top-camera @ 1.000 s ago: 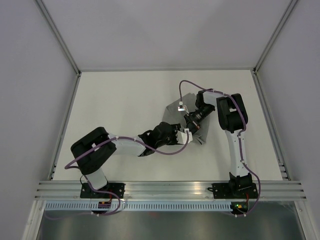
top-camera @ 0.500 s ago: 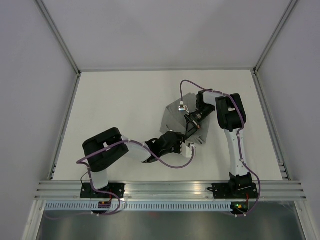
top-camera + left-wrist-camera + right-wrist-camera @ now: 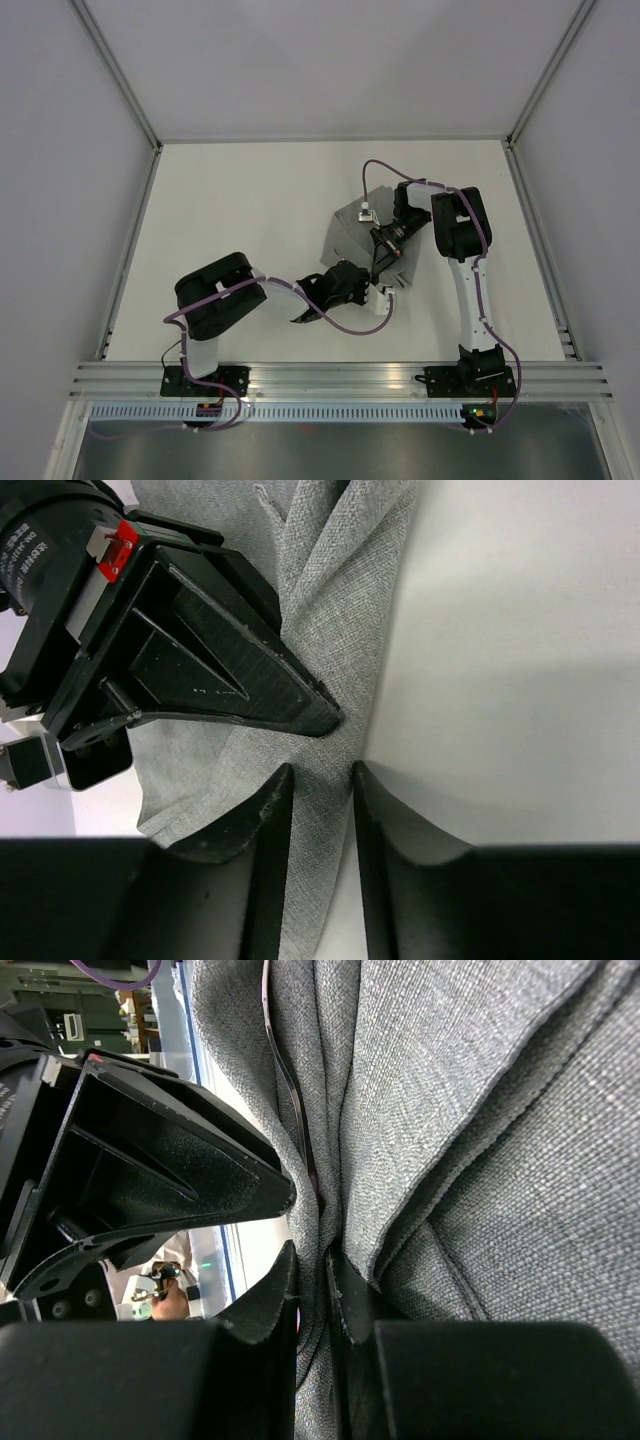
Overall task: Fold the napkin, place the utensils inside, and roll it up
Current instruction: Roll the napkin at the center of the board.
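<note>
Napkin lies in folded grey layers on the white table, and both arms meet at its near edge. Right gripper has its fingers drawn close together, pinching a bunched ridge of cloth between them. Left gripper sits just beside it, tips nearly meeting. Its fingers stand a narrow gap apart with a strip of the napkin's edge running between them; whether they actually grip it, I cannot tell. Bare table shows just outside one left finger.
</note>
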Action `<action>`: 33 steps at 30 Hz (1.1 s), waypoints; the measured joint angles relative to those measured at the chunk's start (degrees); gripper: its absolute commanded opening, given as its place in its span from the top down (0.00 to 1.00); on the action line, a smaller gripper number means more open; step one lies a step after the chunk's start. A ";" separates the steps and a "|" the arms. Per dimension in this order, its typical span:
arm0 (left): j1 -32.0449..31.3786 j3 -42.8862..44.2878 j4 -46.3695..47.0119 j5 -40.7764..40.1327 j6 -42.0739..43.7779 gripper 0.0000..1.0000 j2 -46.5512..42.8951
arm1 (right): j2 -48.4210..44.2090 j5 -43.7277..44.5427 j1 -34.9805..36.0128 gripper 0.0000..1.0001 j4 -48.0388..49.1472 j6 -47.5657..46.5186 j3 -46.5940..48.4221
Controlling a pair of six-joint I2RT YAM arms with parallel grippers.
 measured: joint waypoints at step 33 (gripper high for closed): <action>3.91 15.23 -23.71 11.10 -1.05 0.77 2.86 | 0.04 0.72 -1.11 0.99 -0.15 -0.02 0.50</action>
